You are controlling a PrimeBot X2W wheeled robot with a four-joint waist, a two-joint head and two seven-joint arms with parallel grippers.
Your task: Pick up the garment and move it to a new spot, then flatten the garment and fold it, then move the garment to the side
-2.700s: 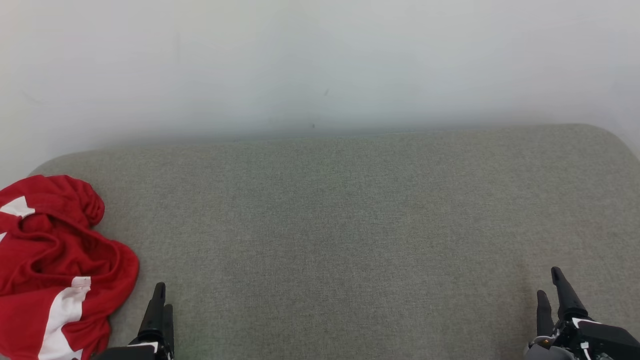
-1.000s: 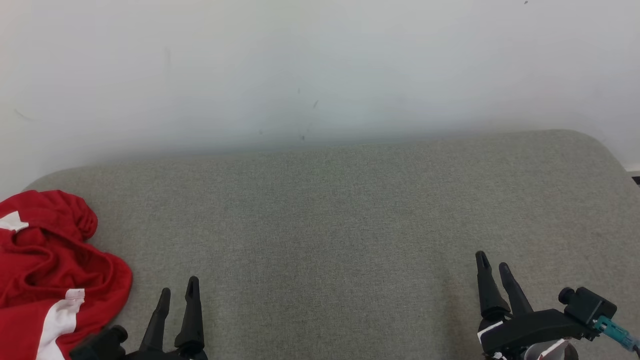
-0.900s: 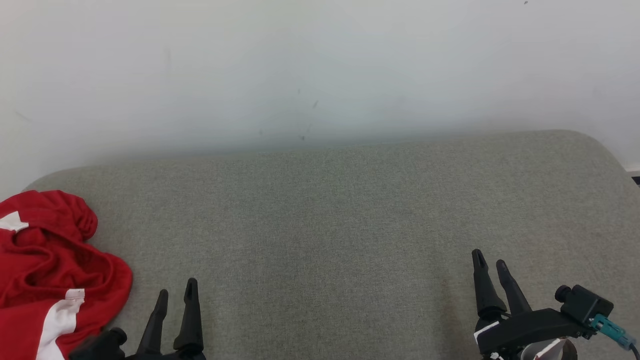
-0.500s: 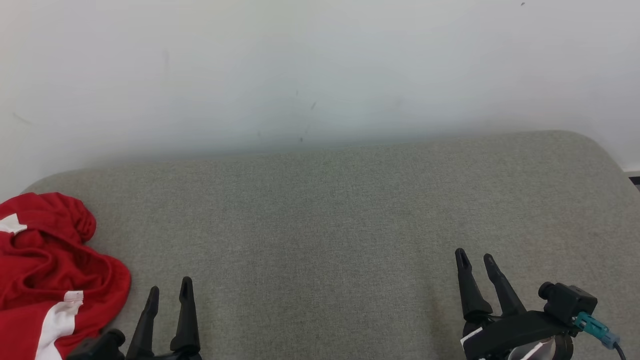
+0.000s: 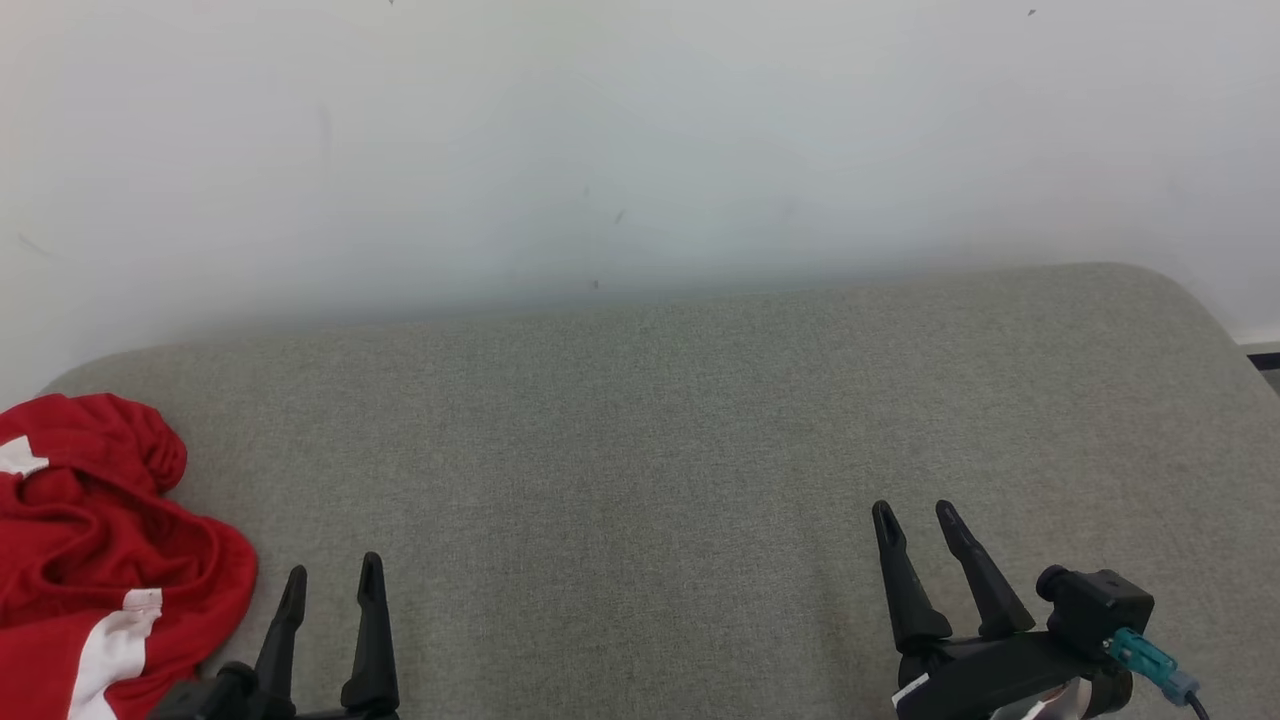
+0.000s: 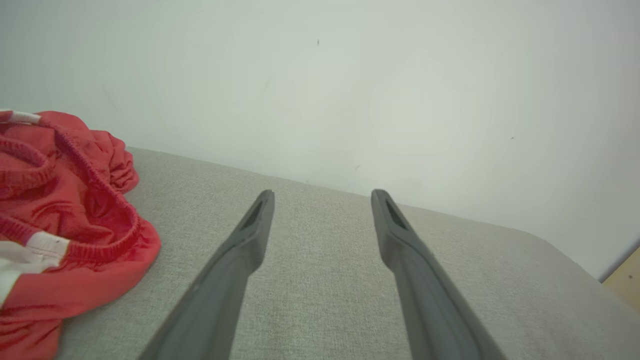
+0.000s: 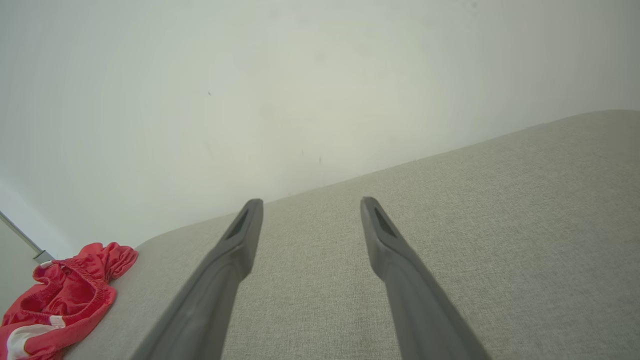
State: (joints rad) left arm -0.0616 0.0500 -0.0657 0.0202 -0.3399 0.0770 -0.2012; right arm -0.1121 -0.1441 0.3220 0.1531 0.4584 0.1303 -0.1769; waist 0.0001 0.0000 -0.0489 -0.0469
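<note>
A crumpled red garment (image 5: 95, 560) with white patches lies bunched at the left end of a grey fabric surface (image 5: 660, 440). It also lies at the left in the left wrist view (image 6: 65, 220) and small at the lower left in the right wrist view (image 7: 62, 295). My left gripper (image 5: 333, 582) stands open just right of the garment, apart from it, with nothing between its fingers (image 6: 240, 245). My right gripper (image 5: 915, 518) is open and empty over the surface's right part, far from the garment; its fingers (image 7: 390, 245) point toward the wall.
A plain pale wall (image 5: 640, 140) rises directly behind the grey surface. The surface has rounded far corners, and its right edge (image 5: 1225, 320) drops to a dark floor strip. A pale wooden corner (image 6: 625, 277) shows beyond that end.
Both grippers have drifted left in the head view, the right one more. The camera has tipped slightly, so the surface sits a little lower. The garment lies as before.
</note>
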